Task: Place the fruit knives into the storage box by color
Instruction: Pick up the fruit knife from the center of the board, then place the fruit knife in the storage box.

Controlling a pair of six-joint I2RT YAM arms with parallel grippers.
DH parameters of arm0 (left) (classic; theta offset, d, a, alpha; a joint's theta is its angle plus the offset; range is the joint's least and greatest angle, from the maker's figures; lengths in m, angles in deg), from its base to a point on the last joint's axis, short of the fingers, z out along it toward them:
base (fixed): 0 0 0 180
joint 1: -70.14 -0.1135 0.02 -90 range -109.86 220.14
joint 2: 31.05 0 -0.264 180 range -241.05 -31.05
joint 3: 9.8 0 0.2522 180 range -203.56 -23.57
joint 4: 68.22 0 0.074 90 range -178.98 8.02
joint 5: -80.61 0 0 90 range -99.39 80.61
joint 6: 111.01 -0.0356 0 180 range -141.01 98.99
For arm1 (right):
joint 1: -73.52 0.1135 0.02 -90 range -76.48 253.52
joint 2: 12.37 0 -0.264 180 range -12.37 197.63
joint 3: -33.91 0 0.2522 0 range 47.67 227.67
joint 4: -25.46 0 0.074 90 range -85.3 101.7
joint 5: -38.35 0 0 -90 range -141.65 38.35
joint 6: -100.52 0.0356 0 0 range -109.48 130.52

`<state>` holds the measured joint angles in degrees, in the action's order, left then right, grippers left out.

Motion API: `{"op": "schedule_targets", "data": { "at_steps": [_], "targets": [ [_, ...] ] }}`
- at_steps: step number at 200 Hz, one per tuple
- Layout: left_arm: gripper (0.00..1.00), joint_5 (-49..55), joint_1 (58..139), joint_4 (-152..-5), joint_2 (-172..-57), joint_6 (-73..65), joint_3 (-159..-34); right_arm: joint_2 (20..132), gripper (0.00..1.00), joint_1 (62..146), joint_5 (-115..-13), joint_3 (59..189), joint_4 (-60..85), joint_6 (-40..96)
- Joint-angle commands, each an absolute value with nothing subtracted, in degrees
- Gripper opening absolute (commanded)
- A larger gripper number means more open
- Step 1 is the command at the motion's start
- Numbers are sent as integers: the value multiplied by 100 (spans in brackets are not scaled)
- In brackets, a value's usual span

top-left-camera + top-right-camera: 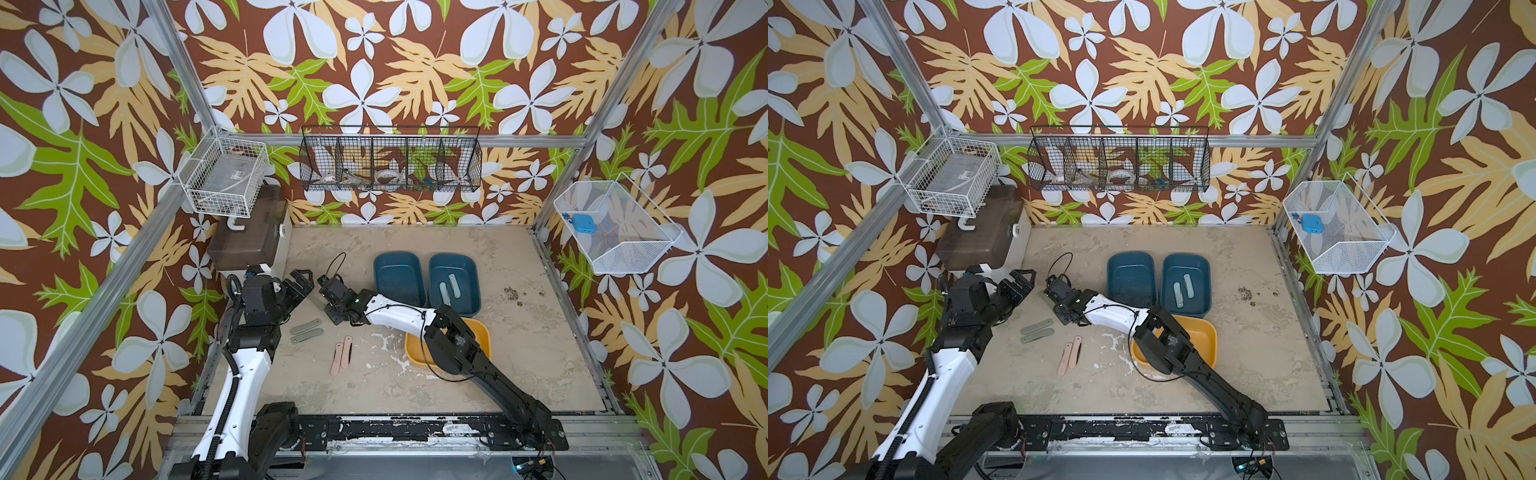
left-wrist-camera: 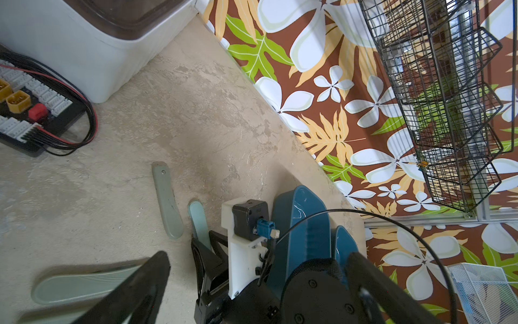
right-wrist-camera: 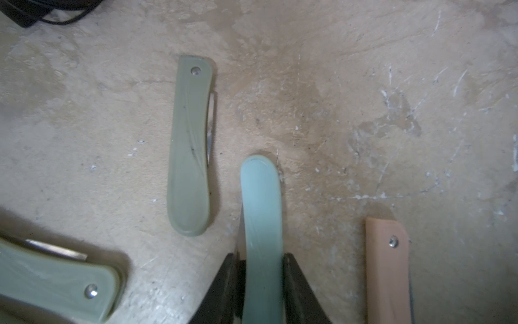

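My right gripper is shut on a light blue fruit knife, low over the table left of the tubs; in a top view it is the right gripper. Beside it lie grey-green knives, seen in both top views. Two pink knives lie nearer the front. The storage box is three tubs: an empty blue tub, a blue tub holding two light blue knives, and a yellow tub partly under my right arm. My left gripper stands open, empty.
A white box with a brown lid stands at the back left. A connector board with cables lies on the table near it. Wire baskets hang on the walls. Dark crumbs dot the table right of the tubs.
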<state>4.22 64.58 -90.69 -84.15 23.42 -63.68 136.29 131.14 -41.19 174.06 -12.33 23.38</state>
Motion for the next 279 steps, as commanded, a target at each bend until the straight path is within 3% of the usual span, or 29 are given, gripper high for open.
{"op": "schedule_targets", "data": {
  "at_steps": [1,45,143,215,279],
  "targets": [
    [100,457,6443,-8919,-8416,2360,-6408,13591,26,13115,-4223,17388,-1819,2274],
    [100,501,6443,-8894,-8423,2380,-6391,13368,21,13111,-4205,17340,-1827,2245],
    [100,695,6446,-8814,-8427,2442,-6364,12410,19,12989,-3961,16874,-1718,2194],
    [100,1521,6492,-8385,-8606,2746,-6450,11191,19,12476,-3804,15929,-1456,2258],
    [100,1486,7907,-7939,-9220,2947,-7035,9996,19,11678,-3741,14749,-1232,2394]
  ]
}}
